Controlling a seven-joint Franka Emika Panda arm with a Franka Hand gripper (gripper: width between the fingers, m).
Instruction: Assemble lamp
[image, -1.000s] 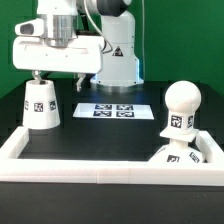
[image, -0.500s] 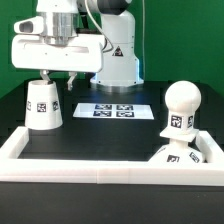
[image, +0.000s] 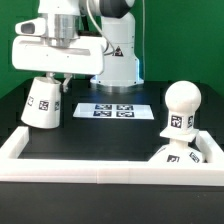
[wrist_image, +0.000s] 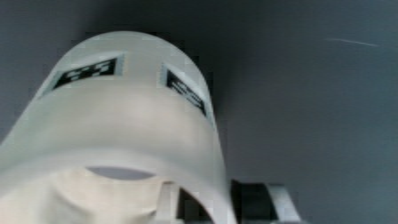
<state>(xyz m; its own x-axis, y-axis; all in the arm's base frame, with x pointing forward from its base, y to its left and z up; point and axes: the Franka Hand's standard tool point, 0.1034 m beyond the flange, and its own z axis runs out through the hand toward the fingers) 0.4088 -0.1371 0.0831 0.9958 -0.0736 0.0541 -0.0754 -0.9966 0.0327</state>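
Note:
The white tapered lamp shade, with a black-and-white tag on its side, stands tilted on the black table at the exterior view's left. My gripper is shut on its upper rim. In the wrist view the shade fills much of the picture's left half, and its wall passes between my fingers. The bulb, ball-topped with a tag, stands upright on the square base at the exterior view's right, inside the white frame's corner.
The marker board lies flat on the table behind the middle. A white raised frame borders the work area at the front and sides. The robot's white base stands behind the marker board.
The shade was standing on the table one second ago. It has since been caught in my gripper and tilted.

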